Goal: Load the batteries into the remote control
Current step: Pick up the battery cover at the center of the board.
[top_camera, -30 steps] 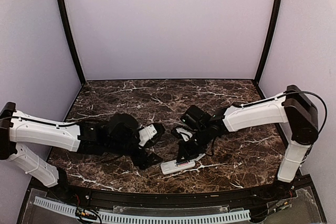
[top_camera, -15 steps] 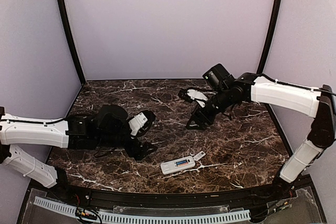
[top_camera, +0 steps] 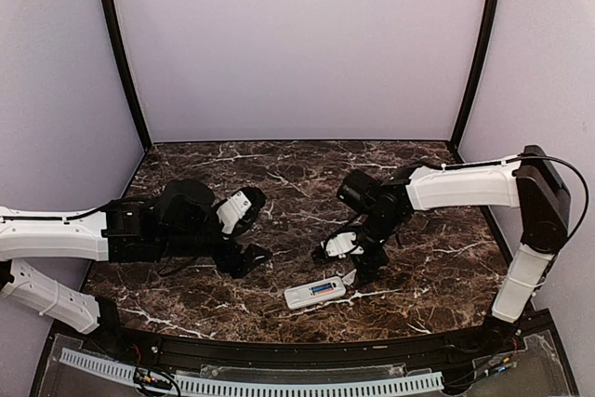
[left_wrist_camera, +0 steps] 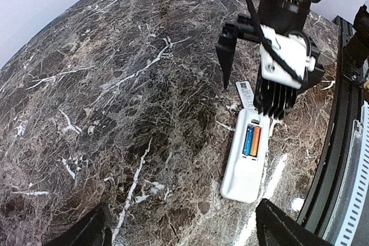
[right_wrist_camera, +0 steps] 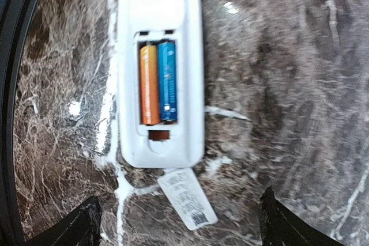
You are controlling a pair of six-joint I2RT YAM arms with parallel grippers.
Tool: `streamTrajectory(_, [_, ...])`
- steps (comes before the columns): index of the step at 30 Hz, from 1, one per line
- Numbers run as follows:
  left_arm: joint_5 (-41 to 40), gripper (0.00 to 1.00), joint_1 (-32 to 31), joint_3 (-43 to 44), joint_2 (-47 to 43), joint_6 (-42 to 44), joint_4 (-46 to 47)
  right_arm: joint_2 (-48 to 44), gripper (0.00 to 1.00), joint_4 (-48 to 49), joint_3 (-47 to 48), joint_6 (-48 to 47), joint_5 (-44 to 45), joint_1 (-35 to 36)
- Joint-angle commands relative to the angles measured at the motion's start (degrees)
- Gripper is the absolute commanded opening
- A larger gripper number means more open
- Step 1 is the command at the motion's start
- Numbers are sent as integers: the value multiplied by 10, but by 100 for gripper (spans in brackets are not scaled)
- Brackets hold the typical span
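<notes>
Slim white rectangular plastic remote control (right_wrist_camera: 160, 4) lay back-up on the dark marble table (top_camera: 428, 267), near its front edge. Its recessed compartment (right_wrist_camera: 158, 132) held two small cylindrical batteries (right_wrist_camera: 149, 84) side by side, one orange, one blue. Loading looked done. Small flat white cover piece (right_wrist_camera: 187, 197) lay just beside the remote, unfitted. Right gripper (top_camera: 346, 265) hovered over that end, jaws wide, empty. Left gripper (top_camera: 249, 260) was likewise spread, holding nothing, well apart.
</notes>
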Motion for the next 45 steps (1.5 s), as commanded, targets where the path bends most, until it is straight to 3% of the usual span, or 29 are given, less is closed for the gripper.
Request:
streamTrajectory(1, [4, 86, 3, 6, 2, 10, -20, 26, 89, 17, -32, -32, 21, 18])
streamTrajectory(10, [4, 85, 3, 6, 4, 12, -22, 36, 79, 85, -61, -12, 24, 19])
streamTrajectory(13, [4, 85, 3, 8, 7, 12, -25, 48, 76, 83, -56, -13, 17, 19])
streamTrajectory(16, [3, 85, 3, 9, 8, 12, -30, 64, 65, 60, -43, -12, 23, 19])
streamTrajectory(21, [-1, 85, 3, 6, 2, 13, -30, 63, 62, 58, -51, -20, 32, 19])
streamTrajectory(29, [0, 85, 3, 8, 11, 15, -30, 62, 37, 44, -53, -20, 38, 20])
streamTrajectory(32, [0, 85, 3, 7, 11, 15, -30, 60, 33, 42, -55, -18, 43, 20])
streamTrajectory(45, [0, 85, 2, 7, 17, 17, -29, 19, 24, 28, -47, 0, 39, 19])
